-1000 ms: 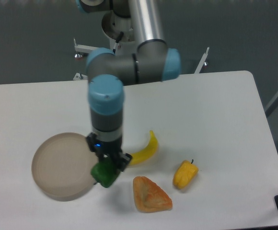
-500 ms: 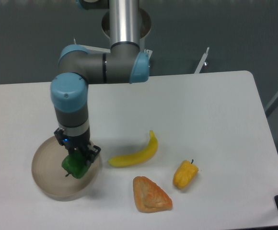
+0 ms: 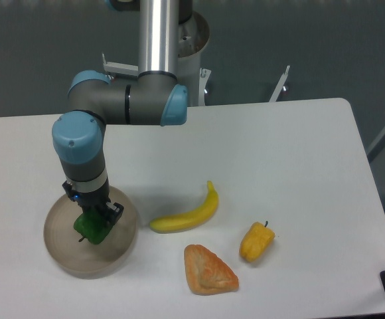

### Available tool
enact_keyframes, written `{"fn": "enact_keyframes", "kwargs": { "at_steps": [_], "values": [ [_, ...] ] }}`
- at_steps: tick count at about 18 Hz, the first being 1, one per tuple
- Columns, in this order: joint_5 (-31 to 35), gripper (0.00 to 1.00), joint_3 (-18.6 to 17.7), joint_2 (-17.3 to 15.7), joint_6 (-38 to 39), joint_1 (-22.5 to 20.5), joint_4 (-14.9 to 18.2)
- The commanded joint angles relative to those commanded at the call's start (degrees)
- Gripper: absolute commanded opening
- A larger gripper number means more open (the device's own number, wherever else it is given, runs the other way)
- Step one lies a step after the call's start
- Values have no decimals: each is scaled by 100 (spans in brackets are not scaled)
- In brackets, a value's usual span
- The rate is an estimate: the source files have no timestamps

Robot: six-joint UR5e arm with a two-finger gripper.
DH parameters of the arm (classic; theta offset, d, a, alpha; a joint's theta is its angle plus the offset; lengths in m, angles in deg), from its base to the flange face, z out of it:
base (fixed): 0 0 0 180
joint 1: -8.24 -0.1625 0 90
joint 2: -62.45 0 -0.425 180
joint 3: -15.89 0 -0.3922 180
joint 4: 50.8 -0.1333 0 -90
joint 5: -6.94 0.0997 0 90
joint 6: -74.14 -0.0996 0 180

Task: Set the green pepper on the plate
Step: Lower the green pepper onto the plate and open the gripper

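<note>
The arm has swung further left since a moment ago, carrying the green pepper point(image 3: 91, 228) from the plate's right edge to over its middle. No writing or label shows on anything from where I stand. The gripper point(image 3: 94, 219) points straight down and is clamped on the pepper, which sits just below its fingers, low over the plate point(image 3: 60, 249); whether it touches the dish I cannot tell. On the bench point(image 3: 279, 153) lie a banana point(image 3: 187, 214), a yellow pepper point(image 3: 255, 242) and an orange pastry-like piece point(image 3: 208, 270).
</note>
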Motion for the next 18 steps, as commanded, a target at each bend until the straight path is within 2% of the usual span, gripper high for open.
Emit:
{"fn": "enact_keyframes", "kwargs": {
  "at_steps": [18],
  "values": [
    [70,37,-79,106,-26,53,0]
  ]
}}
